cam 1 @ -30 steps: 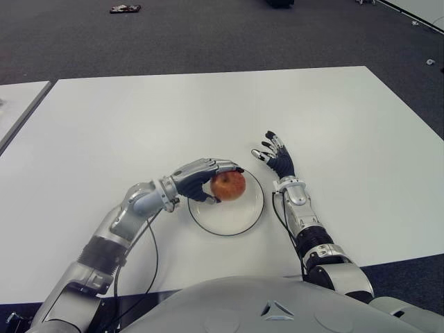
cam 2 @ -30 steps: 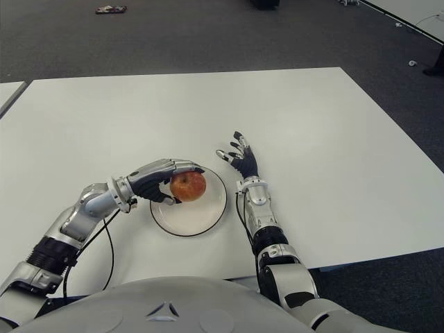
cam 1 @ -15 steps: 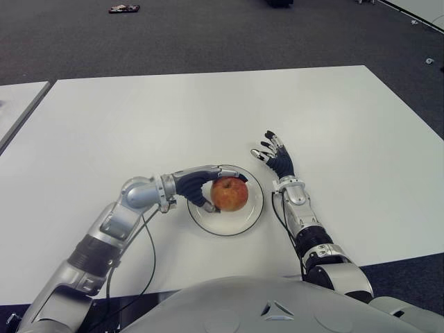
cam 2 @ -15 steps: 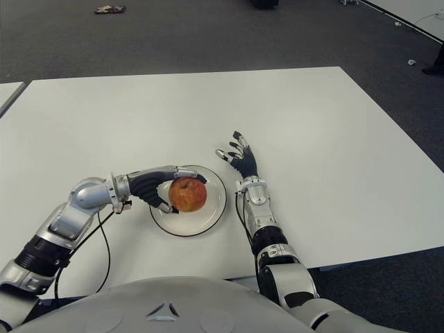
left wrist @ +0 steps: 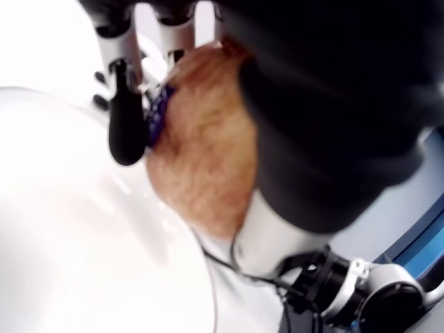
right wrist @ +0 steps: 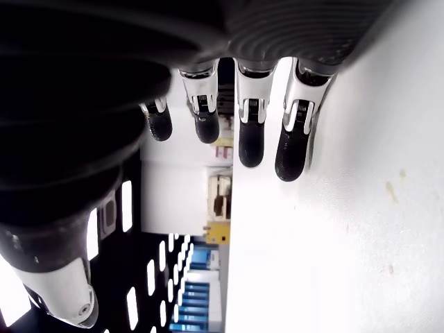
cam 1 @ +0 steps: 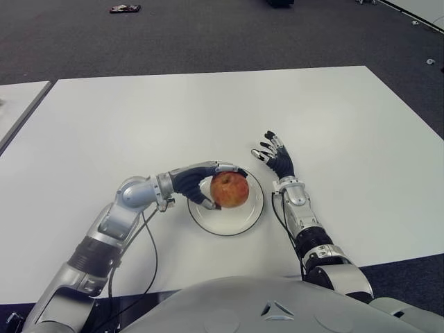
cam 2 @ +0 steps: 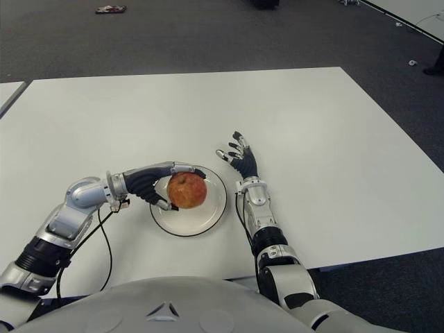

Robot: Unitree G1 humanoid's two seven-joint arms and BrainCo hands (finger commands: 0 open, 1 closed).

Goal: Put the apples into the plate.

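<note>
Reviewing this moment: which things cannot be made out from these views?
- Whether the apple touches the plate: eye views, the left hand and the apple's own bulk cover the contact; the left wrist view is blurred.
- The small dark object on the floor: too small to identify.
- Whether the right hand touches the table: not settled.

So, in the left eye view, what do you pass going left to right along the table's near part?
Left robot hand gripping the apple → plate under it → right robot hand, fingers spread.
</note>
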